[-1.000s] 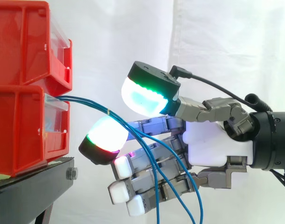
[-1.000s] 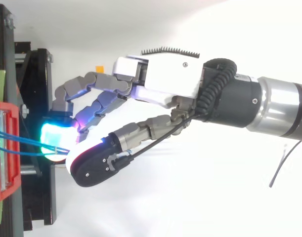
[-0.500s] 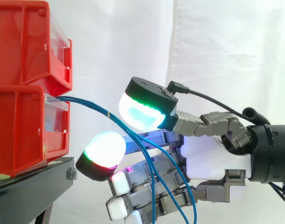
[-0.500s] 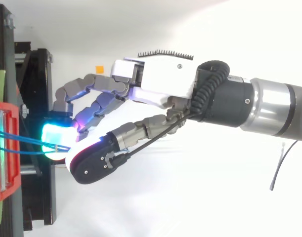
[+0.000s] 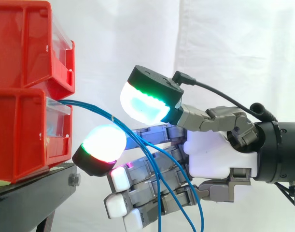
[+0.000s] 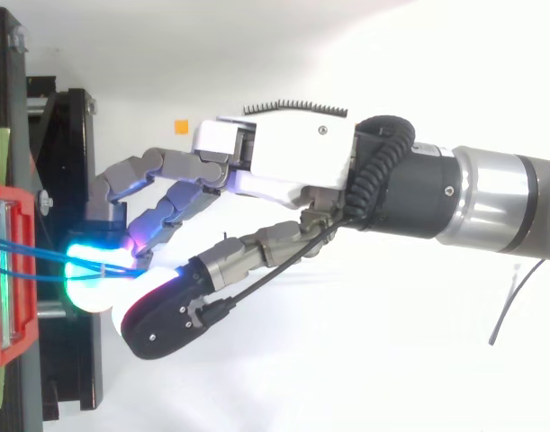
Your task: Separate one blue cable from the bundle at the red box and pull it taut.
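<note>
The blue cables (image 5: pixel 91 107) hang as one bundle from the red box (image 5: pixel 21 135) and pass between the fingers (image 5: pixel 146 104) of the hand (image 5: pixel 217 154), which stand apart; none is separated or taut yet.

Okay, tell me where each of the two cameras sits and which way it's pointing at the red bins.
Side view: beside the work at its height, looking level at the red bins and blue cables; the hand reaches in from the right.
Top view: above, looking down on the same spot; hand and arm reach in from the right.
Both share the red bins, blue cables and hand.
</note>
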`<move>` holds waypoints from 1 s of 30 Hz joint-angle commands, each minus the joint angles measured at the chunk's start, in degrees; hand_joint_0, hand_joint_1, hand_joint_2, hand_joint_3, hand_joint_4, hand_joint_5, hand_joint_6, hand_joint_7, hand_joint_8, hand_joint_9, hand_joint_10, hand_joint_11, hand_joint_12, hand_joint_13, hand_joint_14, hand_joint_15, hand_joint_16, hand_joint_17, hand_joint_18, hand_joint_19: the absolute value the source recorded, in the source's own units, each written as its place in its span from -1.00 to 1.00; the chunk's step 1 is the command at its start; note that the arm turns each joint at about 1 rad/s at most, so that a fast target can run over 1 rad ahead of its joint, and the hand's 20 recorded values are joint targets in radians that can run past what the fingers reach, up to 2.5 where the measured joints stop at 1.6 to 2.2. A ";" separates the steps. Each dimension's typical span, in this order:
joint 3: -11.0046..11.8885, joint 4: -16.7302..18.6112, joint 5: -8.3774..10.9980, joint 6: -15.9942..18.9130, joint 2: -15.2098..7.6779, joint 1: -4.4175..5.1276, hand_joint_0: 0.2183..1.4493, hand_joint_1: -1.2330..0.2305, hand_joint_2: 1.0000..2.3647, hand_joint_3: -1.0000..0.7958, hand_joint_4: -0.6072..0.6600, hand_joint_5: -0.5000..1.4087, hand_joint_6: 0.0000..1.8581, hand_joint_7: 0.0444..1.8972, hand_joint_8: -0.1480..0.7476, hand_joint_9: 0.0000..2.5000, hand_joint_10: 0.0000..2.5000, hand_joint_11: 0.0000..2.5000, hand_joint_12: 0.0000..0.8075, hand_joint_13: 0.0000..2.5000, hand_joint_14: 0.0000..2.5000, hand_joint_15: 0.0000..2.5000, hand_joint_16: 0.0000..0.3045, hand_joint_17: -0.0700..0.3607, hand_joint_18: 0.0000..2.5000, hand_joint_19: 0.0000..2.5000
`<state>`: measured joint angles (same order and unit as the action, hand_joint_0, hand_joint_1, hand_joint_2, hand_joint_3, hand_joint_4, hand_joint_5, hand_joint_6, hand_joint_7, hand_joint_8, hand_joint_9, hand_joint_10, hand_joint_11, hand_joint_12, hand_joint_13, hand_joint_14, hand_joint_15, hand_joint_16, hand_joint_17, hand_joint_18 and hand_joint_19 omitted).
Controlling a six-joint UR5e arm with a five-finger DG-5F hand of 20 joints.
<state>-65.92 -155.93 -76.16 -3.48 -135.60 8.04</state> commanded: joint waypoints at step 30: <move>0.71 -0.34 -1.10 0.31 0.07 -0.65 -0.35 -0.22 -0.98 -0.21 0.16 -0.67 -0.17 0.07 0.00 -0.32 -0.98 -0.32 -0.07 -0.34 -0.98 -0.50 -0.71 -0.21 -0.52 -0.47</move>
<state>-65.26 -156.27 -77.26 -3.16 -135.59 7.39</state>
